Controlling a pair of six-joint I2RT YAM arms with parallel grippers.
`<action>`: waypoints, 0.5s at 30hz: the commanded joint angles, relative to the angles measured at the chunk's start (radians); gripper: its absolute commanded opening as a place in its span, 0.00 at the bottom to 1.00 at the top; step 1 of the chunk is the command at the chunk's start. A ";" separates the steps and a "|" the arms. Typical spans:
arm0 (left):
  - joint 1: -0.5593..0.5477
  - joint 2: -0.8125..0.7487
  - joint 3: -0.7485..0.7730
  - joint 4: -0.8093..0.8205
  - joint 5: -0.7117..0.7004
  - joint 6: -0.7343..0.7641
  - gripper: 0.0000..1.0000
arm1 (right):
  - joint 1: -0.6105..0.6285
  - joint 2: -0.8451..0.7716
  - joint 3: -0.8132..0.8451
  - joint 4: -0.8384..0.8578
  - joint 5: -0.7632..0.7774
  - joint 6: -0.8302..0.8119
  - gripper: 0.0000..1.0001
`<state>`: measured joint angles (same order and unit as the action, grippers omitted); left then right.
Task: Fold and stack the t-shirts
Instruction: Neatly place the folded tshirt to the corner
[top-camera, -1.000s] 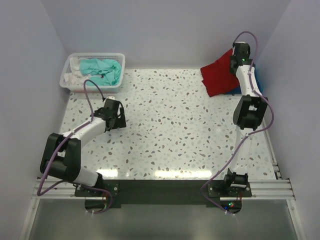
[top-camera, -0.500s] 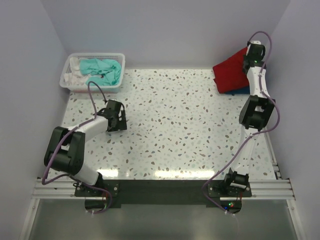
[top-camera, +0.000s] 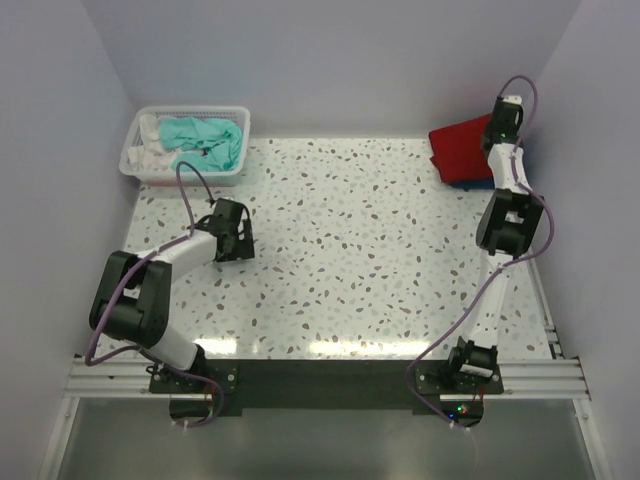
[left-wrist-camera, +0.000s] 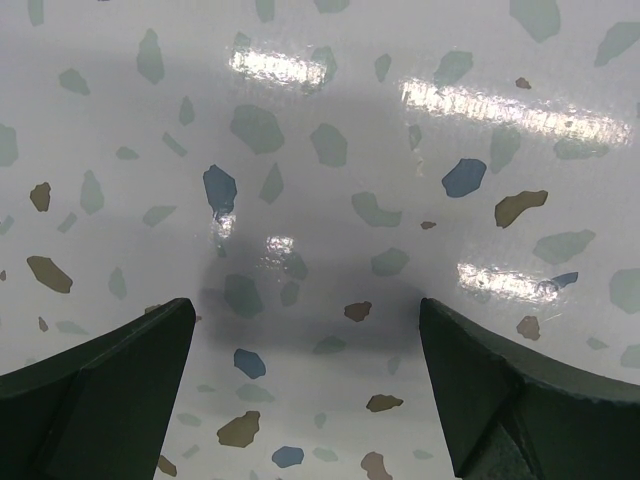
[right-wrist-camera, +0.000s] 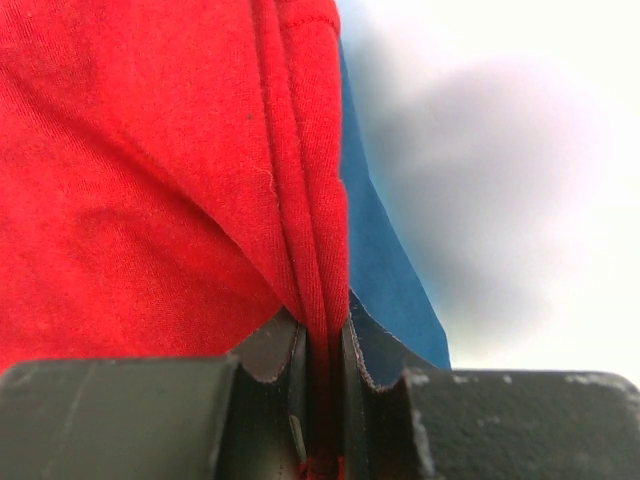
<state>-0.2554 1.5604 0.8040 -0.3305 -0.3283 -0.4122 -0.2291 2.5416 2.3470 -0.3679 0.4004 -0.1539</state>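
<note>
**Red shirt gripped in the far right corner, left arm over bare worktop**

At the near edge, both arm bases sit side by side on the mounting rail. The left arm doubles back on itself and reaches over the left half of the speckled worktop. The left end effector points down at the surface and is released. Its two dark fingers are spread wide, and the wrist view shows only the flecked surface and a soft shadow between them.

The right arm stretches along the right side to the far right corner. There the right end effector is clenched on the deep red t-shirt, with a hemmed fold of the cloth squeezed between its pads. Red fabric fills the left of the wrist view. The red shirt lies over the royal blue t-shirt, which shows as a strip along its near edge and again just beyond the arm on the right. In the wrist view a blue edge runs down beside the red hem to the right-hand finger. I cannot tell whether it is also caught in the grip.

In the far left corner stands the white mesh basket. The teal t-shirt lies crumpled inside it, with some pale cloth at the basket's left end. The basket is well apart from both end effectors.
</note>
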 joint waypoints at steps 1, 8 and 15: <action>0.007 0.010 0.017 -0.010 0.008 -0.022 1.00 | -0.030 -0.090 -0.053 0.093 0.130 0.028 0.10; 0.007 -0.039 0.012 -0.010 0.020 -0.020 1.00 | -0.036 -0.182 -0.063 0.011 0.167 0.062 0.52; 0.007 -0.151 0.041 -0.044 0.023 -0.019 1.00 | -0.035 -0.446 -0.219 -0.130 0.157 0.230 0.80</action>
<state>-0.2554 1.4948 0.8043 -0.3634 -0.3099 -0.4122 -0.2638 2.3028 2.1586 -0.4423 0.5343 -0.0280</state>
